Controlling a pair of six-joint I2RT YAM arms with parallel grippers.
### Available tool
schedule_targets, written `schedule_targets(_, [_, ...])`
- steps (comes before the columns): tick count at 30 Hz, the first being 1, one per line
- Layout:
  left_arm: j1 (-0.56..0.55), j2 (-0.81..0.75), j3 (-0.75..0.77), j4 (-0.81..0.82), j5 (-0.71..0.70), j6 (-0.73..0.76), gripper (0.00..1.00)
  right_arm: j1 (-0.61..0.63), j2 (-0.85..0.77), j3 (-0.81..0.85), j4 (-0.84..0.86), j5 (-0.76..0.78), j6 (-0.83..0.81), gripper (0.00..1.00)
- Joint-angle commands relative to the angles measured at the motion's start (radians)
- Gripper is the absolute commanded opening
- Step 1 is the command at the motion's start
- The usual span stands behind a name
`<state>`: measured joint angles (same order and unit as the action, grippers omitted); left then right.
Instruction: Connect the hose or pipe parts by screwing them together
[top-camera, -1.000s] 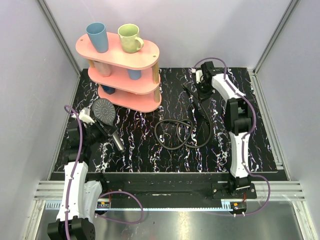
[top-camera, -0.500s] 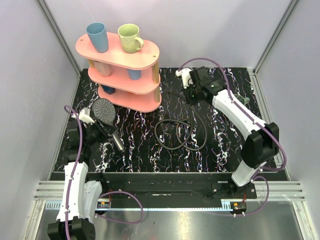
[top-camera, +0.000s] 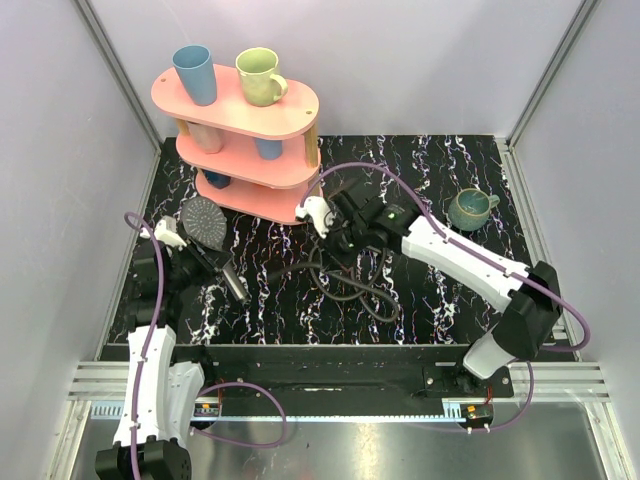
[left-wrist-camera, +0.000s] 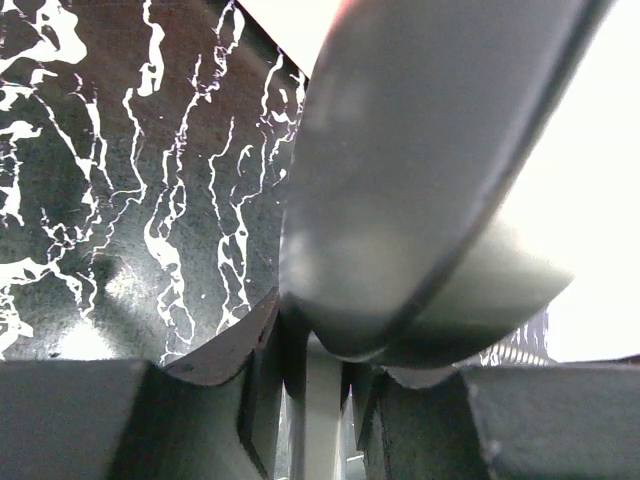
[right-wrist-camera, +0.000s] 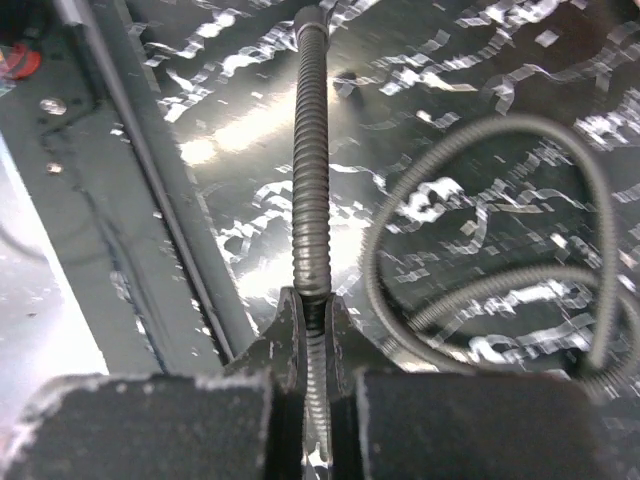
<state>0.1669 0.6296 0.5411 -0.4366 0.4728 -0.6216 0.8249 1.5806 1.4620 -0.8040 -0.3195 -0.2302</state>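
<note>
**Two arms hold a shower head and a hose apart on a black, white-veined table (top-camera: 450, 160).**

The dark grey shower head (top-camera: 203, 221) sits at the left of the overhead frame. Its round dotted face is toward the upper left, and its smooth straight handle runs to the lower right. The left gripper (left-wrist-camera: 315, 345) is clenched on that handle, its arm rising from the lower left corner. The thin black hose (top-camera: 352, 285), ribbed and flexible, lies in loose loops at the centre. The right gripper (right-wrist-camera: 315, 312) pinches it near one end, and that stretch points left toward the handle without touching it. The right arm rises from the lower right, bends at the elbow and stretches left across the table.
</note>
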Motion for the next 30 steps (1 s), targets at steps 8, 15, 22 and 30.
schedule_targets(8, [0.006, -0.013, 0.060, 0.035, -0.060, -0.020, 0.00, 0.020, 0.128, -0.178, 0.080, 0.001, 0.009, 0.00])
schedule_targets(15, [0.006, -0.022, 0.056, 0.042, -0.088, -0.013, 0.00, 0.019, 0.148, -0.212, 0.065, 0.160, -0.020, 0.08])
schedule_targets(22, [0.008, 0.004, 0.046, 0.062, -0.057, -0.018, 0.00, -0.001, 0.173, -0.175, 0.043, 0.203, -0.017, 0.43])
schedule_targets(30, [0.006, 0.001, 0.033, 0.104, 0.001, -0.043, 0.00, -0.001, 0.052, -0.279, 0.494, 0.056, 0.102, 0.58])
